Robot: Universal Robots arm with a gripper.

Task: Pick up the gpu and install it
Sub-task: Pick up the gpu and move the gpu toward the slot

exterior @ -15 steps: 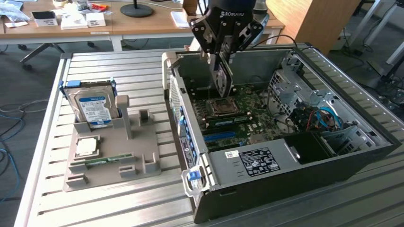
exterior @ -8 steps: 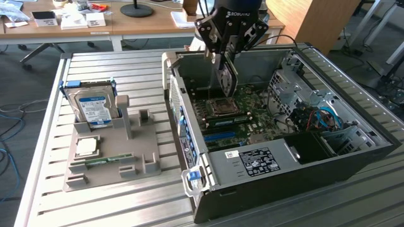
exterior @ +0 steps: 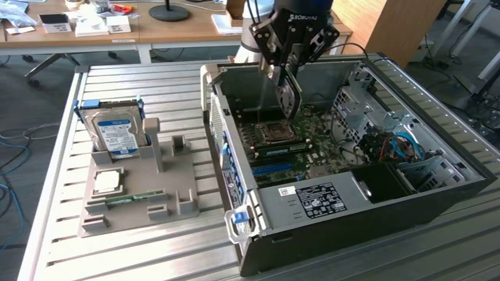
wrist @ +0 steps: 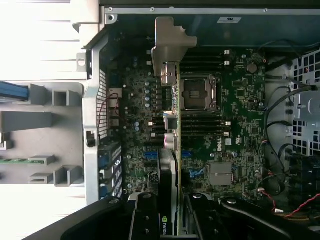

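The gpu (exterior: 289, 96) hangs upright and edge-down over the open computer case (exterior: 437, 193), above the green motherboard (exterior: 308, 137). My gripper (exterior: 284, 71) is shut on its upper edge. In the wrist view the gpu (wrist: 167, 167) appears edge-on, its pale metal bracket (wrist: 167, 45) pointing towards the case's far wall. There my gripper (wrist: 172, 222) clamps the card between its black fingers (wrist: 145, 217). The card is turned crosswise to the slots over the motherboard (wrist: 235, 130), beside the processor socket (wrist: 199, 93). I cannot tell whether it touches a slot.
A grey holder (exterior: 137, 193) stands on the slatted table on the exterior view's left. It carries a silver hard drive (exterior: 117, 132), a memory stick (exterior: 133, 198) and a processor chip (exterior: 108, 180). Cables (exterior: 399, 146) and a drive cage crowd the case's other end.
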